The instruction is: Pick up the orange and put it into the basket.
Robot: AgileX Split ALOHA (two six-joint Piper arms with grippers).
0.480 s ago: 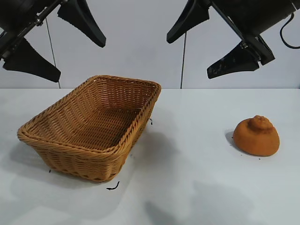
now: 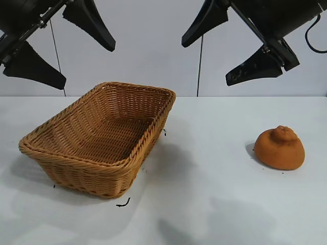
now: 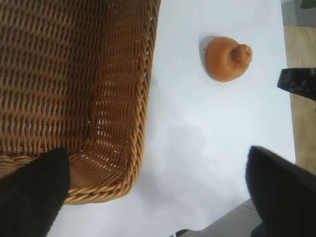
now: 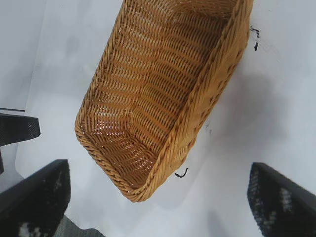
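We see the orange [image 2: 279, 148], a dull knobby lump, resting on the white table [image 2: 214, 204] toward the right, bump upward, well apart from the basket [image 2: 99, 148]. The woven wicker basket sits at the left of the table with nothing in it. Above, both arms hang high over the table: the left gripper [image 2: 59, 48] above the basket, the right gripper [image 2: 217, 51] up between basket and orange. Each has its jaws spread wide, holding nothing.

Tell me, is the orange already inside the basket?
No, the orange sits on the white table, well apart from the basket, which holds nothing.
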